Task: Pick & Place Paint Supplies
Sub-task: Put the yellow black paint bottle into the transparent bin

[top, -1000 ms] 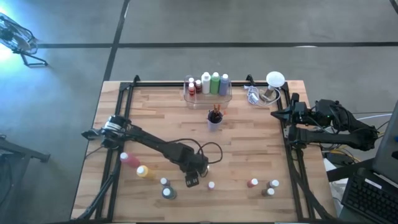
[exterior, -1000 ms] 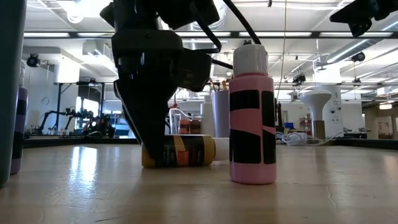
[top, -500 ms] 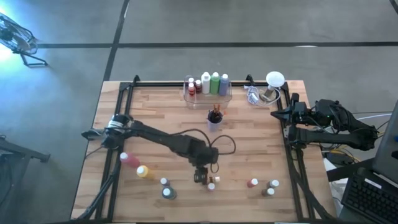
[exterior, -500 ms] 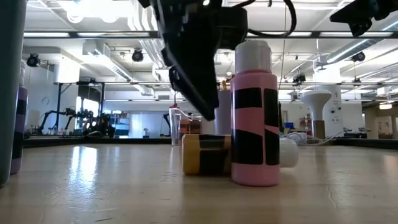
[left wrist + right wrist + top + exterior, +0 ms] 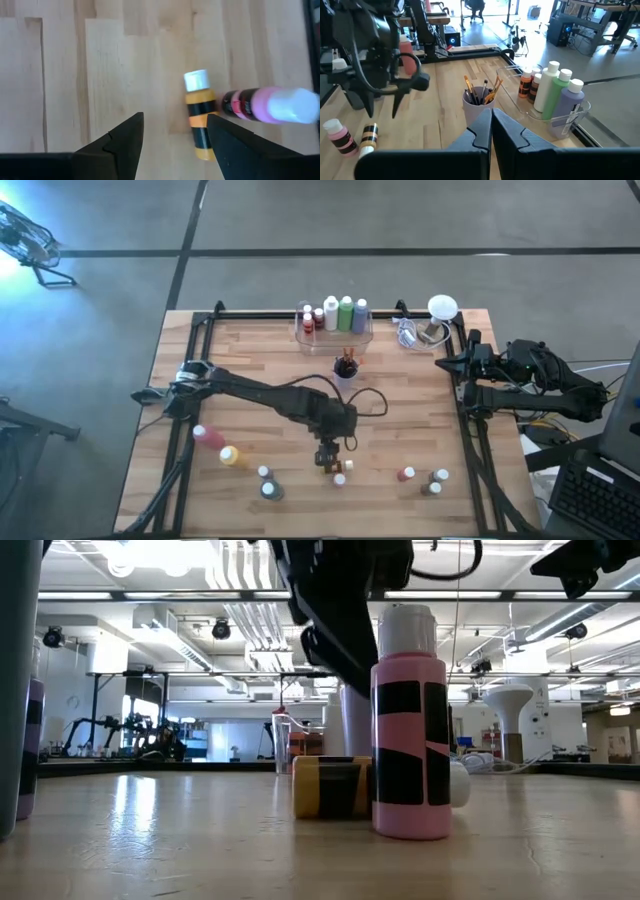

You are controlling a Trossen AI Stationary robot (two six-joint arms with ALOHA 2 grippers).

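The left arm is stretched out across the wooden worktop (image 5: 250, 350) with the left gripper (image 5: 328, 458) pointing down near the front edge, fingers spread wide and nothing between them. From its wrist camera you can see a yellow paint bottle (image 5: 199, 121) lying on its side just ahead of the fingers, and a pink paint bottle (image 5: 267, 105) right beside it, pretty much touching. Looking down from above, a small white-capped bottle (image 5: 340, 478) sits just in front of that gripper, with a few more small bottles off to either side along the front. The right gripper (image 5: 446, 364) is parked at the worktop's right edge, well away from all that, fingers pressed together and empty. Ahead of it there's a cup of paintbrushes (image 5: 479, 100), and a clear tray (image 5: 547, 120) just beyond that cup holds the taller bottles, white, green and purple, plus a couple of small orange-red ones.
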